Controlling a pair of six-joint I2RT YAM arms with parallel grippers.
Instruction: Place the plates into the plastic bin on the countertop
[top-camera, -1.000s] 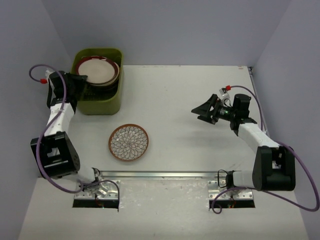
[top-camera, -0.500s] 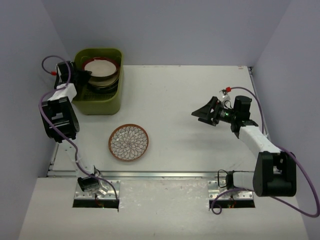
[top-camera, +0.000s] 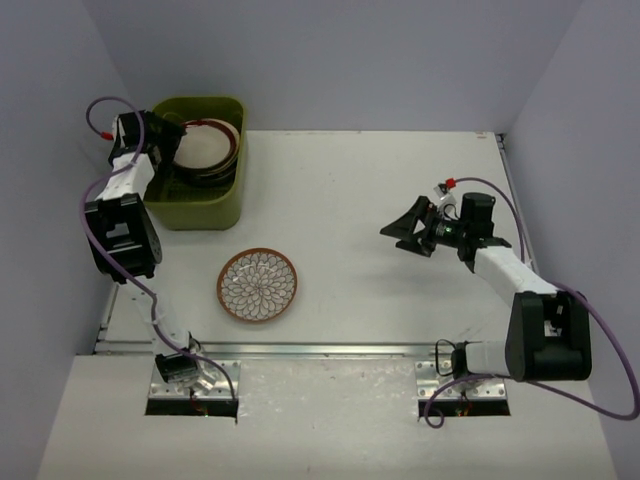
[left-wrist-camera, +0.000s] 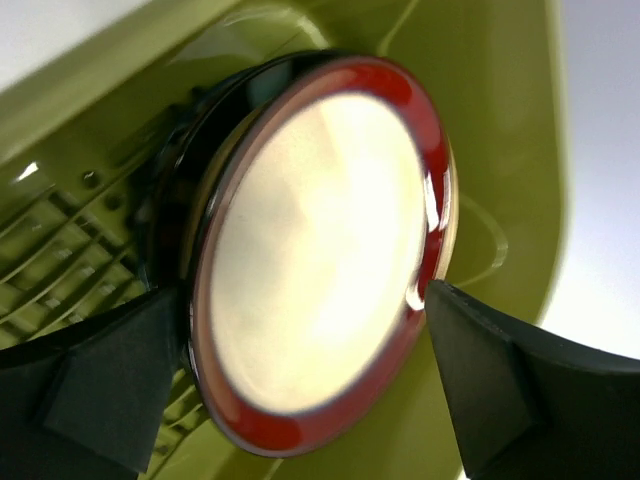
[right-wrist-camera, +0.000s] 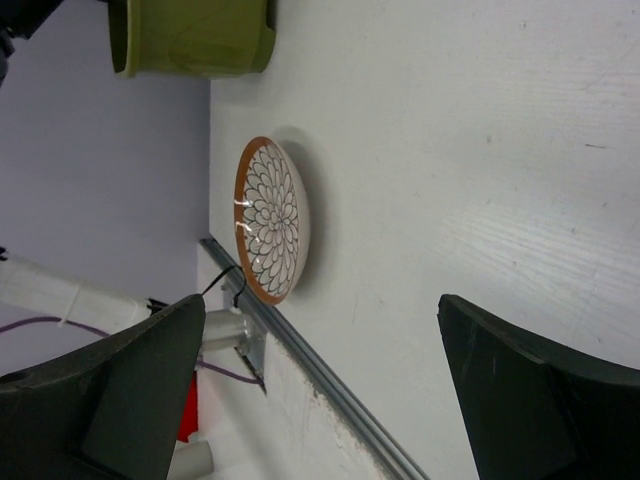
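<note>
The olive-green plastic bin (top-camera: 195, 205) stands at the countertop's (top-camera: 400, 180) far left. A cream plate with a red rim (top-camera: 205, 148) leans inside it on a dark plate; the left wrist view shows this plate (left-wrist-camera: 320, 250) close up against the bin wall (left-wrist-camera: 500, 150). My left gripper (top-camera: 170, 135) is over the bin, open, with its fingers either side of the plate (left-wrist-camera: 300, 300). A brown-rimmed plate with a flower pattern (top-camera: 258, 285) lies flat on the countertop near the front. My right gripper (top-camera: 405, 228) is open and empty, above the right half of the table, facing that plate (right-wrist-camera: 270, 220).
A metal rail (top-camera: 300, 350) runs along the countertop's front edge and also shows in the right wrist view (right-wrist-camera: 320, 370). Grey walls close the left, back and right sides. The bin shows at the top of the right wrist view (right-wrist-camera: 190, 40).
</note>
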